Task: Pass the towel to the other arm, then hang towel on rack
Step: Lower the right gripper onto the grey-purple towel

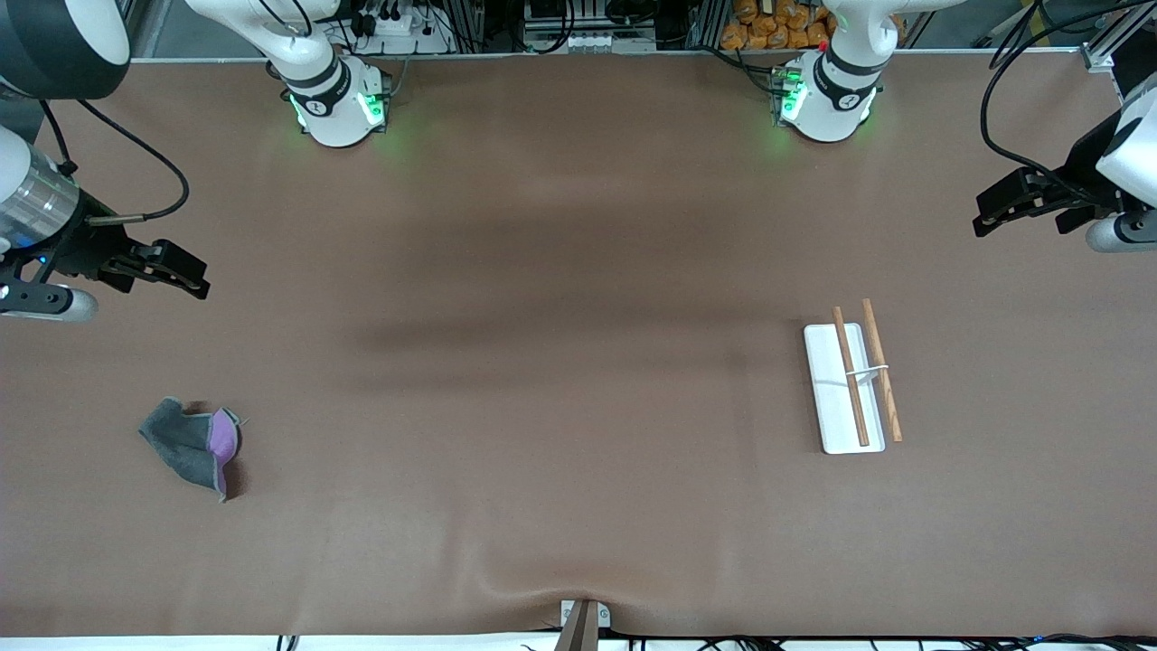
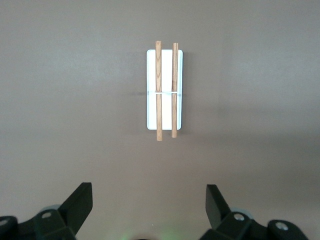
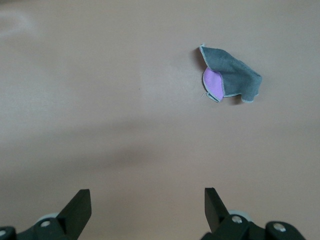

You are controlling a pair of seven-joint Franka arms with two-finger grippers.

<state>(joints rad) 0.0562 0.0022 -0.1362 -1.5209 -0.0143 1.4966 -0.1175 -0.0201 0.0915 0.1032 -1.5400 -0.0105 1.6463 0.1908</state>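
Note:
The towel (image 1: 192, 443) lies crumpled on the table toward the right arm's end, dark grey with a purple fold showing; the right wrist view shows this towel (image 3: 230, 75) too. The rack (image 1: 854, 378) is a white tray with two brown rods, toward the left arm's end; the left wrist view looks down on this rack (image 2: 165, 90). My right gripper (image 1: 185, 274) hangs open and empty above the table at its own end, apart from the towel. My left gripper (image 1: 999, 210) hangs open and empty at its end, apart from the rack. Both wrist views show wide empty gaps: right gripper (image 3: 147, 200), left gripper (image 2: 149, 197).
A brown mat (image 1: 560, 362) covers the table. The arms' bases (image 1: 339, 104) (image 1: 827, 99) stand along the edge farthest from the front camera. A small clamp (image 1: 583, 624) sits at the nearest edge.

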